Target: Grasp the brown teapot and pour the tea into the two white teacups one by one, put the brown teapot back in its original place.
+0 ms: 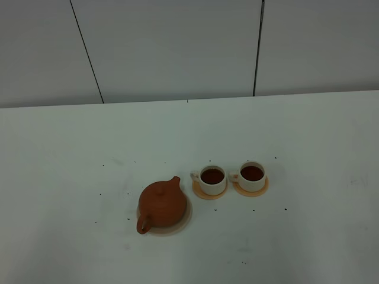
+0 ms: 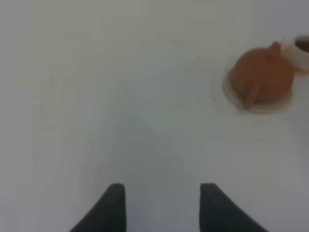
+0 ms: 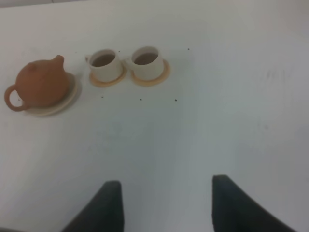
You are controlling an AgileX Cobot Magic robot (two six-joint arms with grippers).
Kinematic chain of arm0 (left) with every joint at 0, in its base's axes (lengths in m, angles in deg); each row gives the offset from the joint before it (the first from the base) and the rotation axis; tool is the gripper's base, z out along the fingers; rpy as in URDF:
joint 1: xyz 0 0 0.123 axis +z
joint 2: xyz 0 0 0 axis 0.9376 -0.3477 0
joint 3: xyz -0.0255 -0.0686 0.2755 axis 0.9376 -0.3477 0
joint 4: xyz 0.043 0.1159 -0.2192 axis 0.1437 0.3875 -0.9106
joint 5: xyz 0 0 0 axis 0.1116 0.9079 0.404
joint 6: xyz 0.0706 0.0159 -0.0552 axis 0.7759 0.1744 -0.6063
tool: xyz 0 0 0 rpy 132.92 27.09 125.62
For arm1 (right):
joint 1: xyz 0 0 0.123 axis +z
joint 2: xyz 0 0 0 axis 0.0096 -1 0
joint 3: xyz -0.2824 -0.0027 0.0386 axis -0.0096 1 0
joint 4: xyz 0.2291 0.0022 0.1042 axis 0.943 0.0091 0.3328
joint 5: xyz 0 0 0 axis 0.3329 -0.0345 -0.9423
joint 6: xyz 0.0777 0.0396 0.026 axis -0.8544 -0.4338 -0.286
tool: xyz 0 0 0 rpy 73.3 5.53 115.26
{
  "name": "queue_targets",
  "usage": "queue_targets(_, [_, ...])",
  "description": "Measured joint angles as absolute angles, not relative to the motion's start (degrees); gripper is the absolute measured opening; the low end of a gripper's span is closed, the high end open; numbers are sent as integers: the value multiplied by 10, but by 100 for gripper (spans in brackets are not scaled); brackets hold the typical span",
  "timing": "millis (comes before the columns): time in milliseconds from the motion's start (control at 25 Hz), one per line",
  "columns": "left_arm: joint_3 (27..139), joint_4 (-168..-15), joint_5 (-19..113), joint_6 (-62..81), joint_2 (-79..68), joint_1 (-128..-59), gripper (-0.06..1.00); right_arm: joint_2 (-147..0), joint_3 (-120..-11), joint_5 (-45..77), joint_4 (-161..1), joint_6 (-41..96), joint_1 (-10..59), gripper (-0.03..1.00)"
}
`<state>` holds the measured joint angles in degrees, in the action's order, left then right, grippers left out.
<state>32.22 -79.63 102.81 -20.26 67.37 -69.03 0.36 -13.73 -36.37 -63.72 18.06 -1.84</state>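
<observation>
1. We see no arm in the exterior high view; both grippers appear only through their own wrist cameras, each hanging over bare white table [image 1: 71,160] well away from the tea set.
2. Our left gripper [image 2: 162,205] has its two dark fingers [image 2: 110,209] spread wide with nothing between them, only table surface in the gap.
3. Our right gripper [image 3: 165,205] likewise stands spread apart and empty, its fingers [image 3: 107,207] framing plain tabletop.
4. The brown teapot [image 1: 163,205] sits upright on the pale beige trivet [image 1: 185,222], lid on, loop handle toward the near edge of the table and spout angled toward the cups.
5. The two white teacups [image 1: 212,178] stand side by side just right of the teapot in the high view, each on its own orange coaster [image 1: 204,193], both holding dark tea.
6. The left wrist view shows the teapot from its handle side, with only a sliver of one cup at the frame's edge.
7. The right wrist view takes in the teapot, the trivet and both cups together.
8. Only the high view shows the grey panelled wall [image 1: 177,47] behind the table, and small dark specks are scattered around the set.
</observation>
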Motion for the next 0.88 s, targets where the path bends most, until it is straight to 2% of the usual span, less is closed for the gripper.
queue_targets(880, [322,-795,1028,-203,676,-690,43,4,-137,-363,-637,181,-18,41])
